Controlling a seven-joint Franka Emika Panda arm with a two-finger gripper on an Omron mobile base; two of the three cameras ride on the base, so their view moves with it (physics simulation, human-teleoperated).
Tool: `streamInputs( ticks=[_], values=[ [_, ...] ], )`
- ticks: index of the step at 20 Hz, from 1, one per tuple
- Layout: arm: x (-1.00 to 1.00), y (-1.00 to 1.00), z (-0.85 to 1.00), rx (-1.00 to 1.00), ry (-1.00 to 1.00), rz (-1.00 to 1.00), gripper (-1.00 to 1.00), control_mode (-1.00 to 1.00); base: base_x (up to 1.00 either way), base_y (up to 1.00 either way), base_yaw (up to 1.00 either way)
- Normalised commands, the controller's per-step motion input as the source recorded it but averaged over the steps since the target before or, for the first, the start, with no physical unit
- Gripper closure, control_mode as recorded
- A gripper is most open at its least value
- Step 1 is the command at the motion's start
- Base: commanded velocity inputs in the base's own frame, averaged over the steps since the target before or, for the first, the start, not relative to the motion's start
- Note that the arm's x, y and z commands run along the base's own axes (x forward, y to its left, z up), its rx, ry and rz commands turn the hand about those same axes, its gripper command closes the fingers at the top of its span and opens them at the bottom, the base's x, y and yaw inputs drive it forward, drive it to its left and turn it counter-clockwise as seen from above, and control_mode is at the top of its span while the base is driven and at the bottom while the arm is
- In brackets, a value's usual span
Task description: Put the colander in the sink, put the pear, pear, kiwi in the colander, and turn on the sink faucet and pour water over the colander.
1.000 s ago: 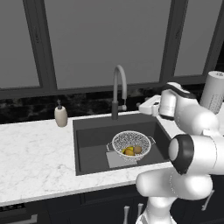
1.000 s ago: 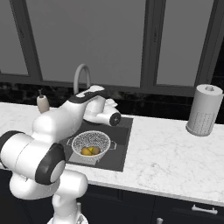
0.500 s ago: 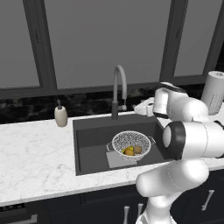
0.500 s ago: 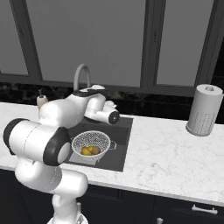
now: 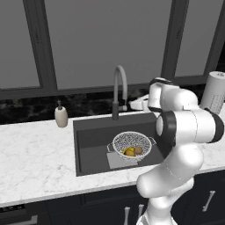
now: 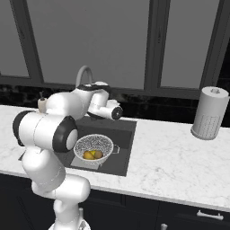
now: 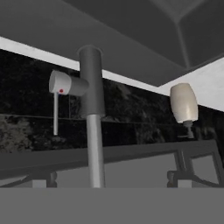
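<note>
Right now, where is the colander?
In both base views the colander sits in the sink, toward its right front over the lighter patch, forward of the faucet, with the fruit inside it.

Dark-grey sink; white-silver perforated colander; yellow pears; dull-brown kiwi; grey faucet, dark lower stem; beige soap dispenser; white marbled counter.

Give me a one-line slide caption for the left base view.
Fruit-loaded colander sits in the sink while the arm reaches its claw toward the faucet.
</note>
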Motion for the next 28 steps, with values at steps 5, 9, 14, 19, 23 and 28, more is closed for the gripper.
streamInputs(
  ticks=[5,9,14,19,23,28],
  values=[
    [0.38,0.00,-0.28,0.00,0.00,0.00,-1.00,-1.00,0.00,0.00,0.00],
    [0.26,0.00,-0.37,0.00,-0.01,0.00,-1.00,-1.00,0.00,0.00,0.00],
    [0.30,0.00,-0.12,0.01,-0.03,0.00,-1.00,-1.00,0.00,0.00,0.00],
    [0.35,0.00,-0.02,0.01,-0.01,0.00,-1.00,-1.00,0.00,0.00,0.00],
    [0.36,0.00,-0.14,0.01,0.00,0.00,-1.00,-1.00,0.00,0.00,0.00],
    [0.32,0.00,-0.21,0.00,0.00,0.00,-1.00,-1.00,0.00,0.00,0.00]
  ],
)
